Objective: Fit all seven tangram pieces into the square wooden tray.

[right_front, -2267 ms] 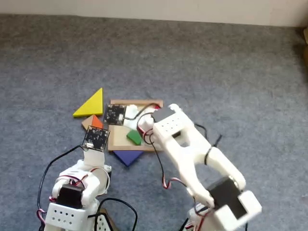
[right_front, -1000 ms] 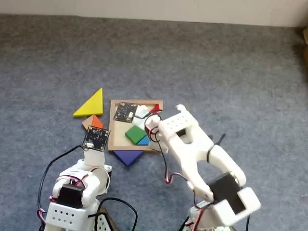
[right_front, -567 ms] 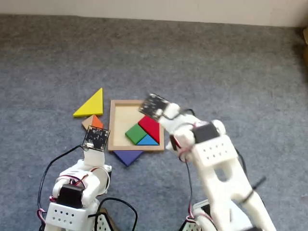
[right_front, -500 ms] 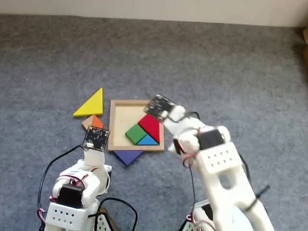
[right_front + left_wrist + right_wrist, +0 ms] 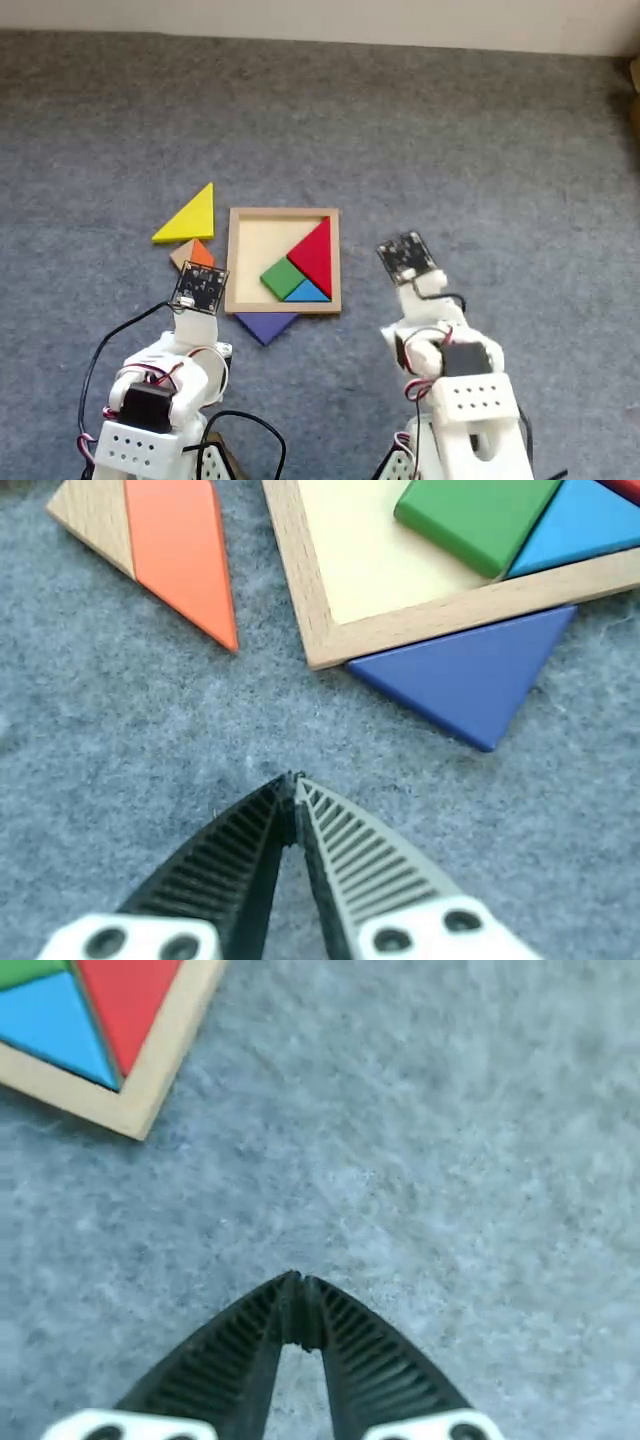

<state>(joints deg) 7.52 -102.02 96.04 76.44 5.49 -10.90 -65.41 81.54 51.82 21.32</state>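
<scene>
L: my left tool together, empty; blue triangle near, touching tray | R: my right tool together, empty; tray apart

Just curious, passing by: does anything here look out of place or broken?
Nothing looks broken. Four pieces lie outside the wooden tray: the yellow triangle, orange piece, plain wooden piece, and the dark blue triangle, right against the tray's edge.

Left end effector and right end effector are both pinched closed.
</scene>
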